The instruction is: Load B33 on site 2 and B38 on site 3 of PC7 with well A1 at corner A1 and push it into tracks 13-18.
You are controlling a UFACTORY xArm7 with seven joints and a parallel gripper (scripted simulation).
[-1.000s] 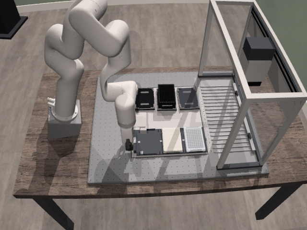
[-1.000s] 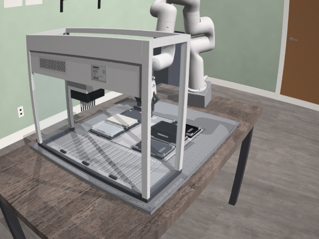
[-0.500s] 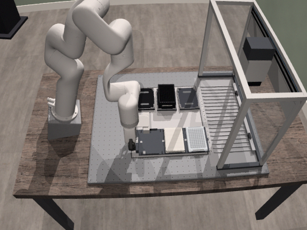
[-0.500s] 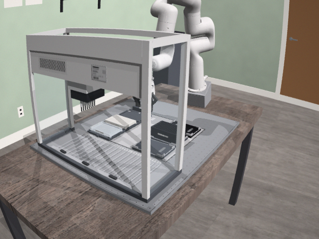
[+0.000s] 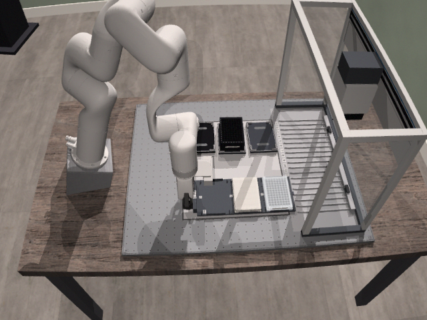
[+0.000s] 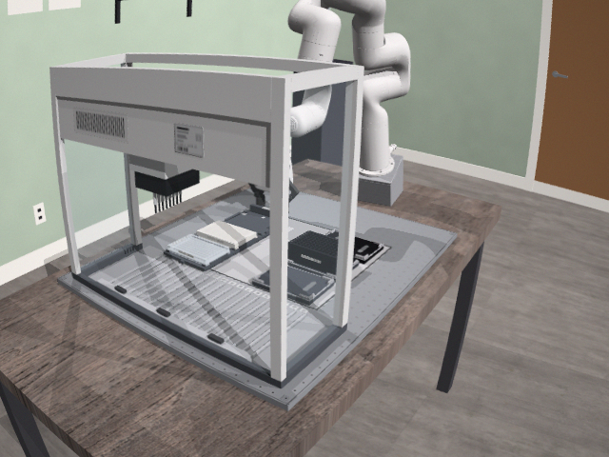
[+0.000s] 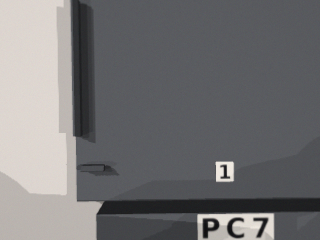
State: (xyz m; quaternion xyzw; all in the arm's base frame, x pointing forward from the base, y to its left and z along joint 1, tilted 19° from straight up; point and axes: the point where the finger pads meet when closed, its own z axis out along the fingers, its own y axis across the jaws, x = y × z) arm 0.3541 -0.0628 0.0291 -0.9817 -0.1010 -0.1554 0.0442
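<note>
The dark carrier PC7 lies on the apron in front of the rails, its far end at the rail mouth near the front tracks. Site 1 is bare. The cream 384-well plate B33 sits on site 2 and the clear 96-well plate B38 on site 3. The black deep-well block B83 stands in the middle nest. My gripper is low at the carrier's handle end and closed. The wrist view shows the PC7 label and the site 1 mark; the fingers are out of frame.
The nests on either side of B83, the left one and the right one, are empty. The instrument's white frame stands over the rails, with a pipetting head at the back. Small dark lamps sit behind the tracks.
</note>
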